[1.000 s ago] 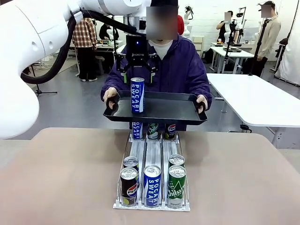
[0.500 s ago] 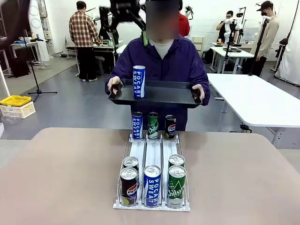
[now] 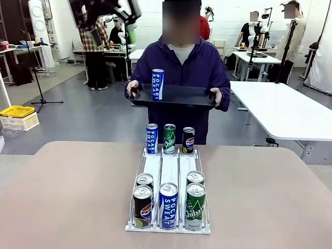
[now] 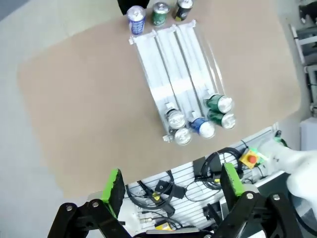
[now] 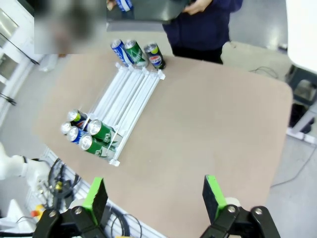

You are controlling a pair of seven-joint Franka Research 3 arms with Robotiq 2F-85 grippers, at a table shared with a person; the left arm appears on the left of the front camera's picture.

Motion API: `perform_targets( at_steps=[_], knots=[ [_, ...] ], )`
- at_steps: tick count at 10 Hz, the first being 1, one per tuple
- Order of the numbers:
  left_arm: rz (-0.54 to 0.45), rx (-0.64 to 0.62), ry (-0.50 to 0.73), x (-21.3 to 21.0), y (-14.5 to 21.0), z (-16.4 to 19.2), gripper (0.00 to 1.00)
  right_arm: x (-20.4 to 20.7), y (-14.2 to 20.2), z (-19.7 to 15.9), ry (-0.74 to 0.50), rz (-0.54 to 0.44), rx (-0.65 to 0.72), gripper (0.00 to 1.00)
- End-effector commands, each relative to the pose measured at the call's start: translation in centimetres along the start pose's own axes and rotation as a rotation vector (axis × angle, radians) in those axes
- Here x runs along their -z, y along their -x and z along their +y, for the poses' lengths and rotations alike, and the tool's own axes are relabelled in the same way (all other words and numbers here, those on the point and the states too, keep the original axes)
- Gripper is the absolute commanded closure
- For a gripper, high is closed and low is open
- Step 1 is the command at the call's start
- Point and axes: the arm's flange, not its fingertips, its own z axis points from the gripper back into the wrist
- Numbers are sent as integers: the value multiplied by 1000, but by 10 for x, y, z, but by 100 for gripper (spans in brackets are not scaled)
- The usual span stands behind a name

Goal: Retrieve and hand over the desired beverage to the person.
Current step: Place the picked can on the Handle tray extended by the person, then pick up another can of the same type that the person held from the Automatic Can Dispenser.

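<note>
Blue Pocari Sweat can [image 3: 157, 84] is standing upright on the black tray [image 3: 181, 97], toward the picture-left end in the front view. The person [image 3: 179, 67] in the dark purple jacket is holding that tray level beyond the far edge of the table [image 3: 78, 197], a hand [image 3: 133, 88] gripping each end. Left gripper [image 4: 172, 181] is hanging high above the tabletop, green pads spread wide, nothing between them. Right gripper [image 5: 154, 192] is hovering high on its side too, jaws gaping, empty, looking down at the table. Down below, the white three-lane rack [image 3: 169, 168] is sitting mid-table. Three far cans [image 3: 169, 138] are standing at its far end, blue, green and dark, and five near cans [image 3: 168, 205] are crowding the near end.
</note>
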Motion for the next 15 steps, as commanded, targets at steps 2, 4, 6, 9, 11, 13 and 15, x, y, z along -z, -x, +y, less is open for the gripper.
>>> perform_targets(
  at_steps=[2,4,6,9,11,13,15],
  knots=[
    [-51,1,13,76,113,45,0,1,-2,0,-35,-14,-11,0],
    [-22,-2,44,76,107,50,0,1,-2,0,-35,-14,-11,0],
    [5,-41,80,78,97,63,0,1,-2,0,-35,-14,-11,0],
    [15,-64,45,86,102,64,0,1,-2,0,-35,-14,-11,0],
    [15,-64,45,86,102,64,0,1,-2,0,-35,-14,-11,0],
    [15,-64,45,86,102,64,0,1,-2,0,-35,-14,-11,0],
    [15,-64,45,86,102,64,0,1,-2,0,-35,-14,-11,0]
  ],
)
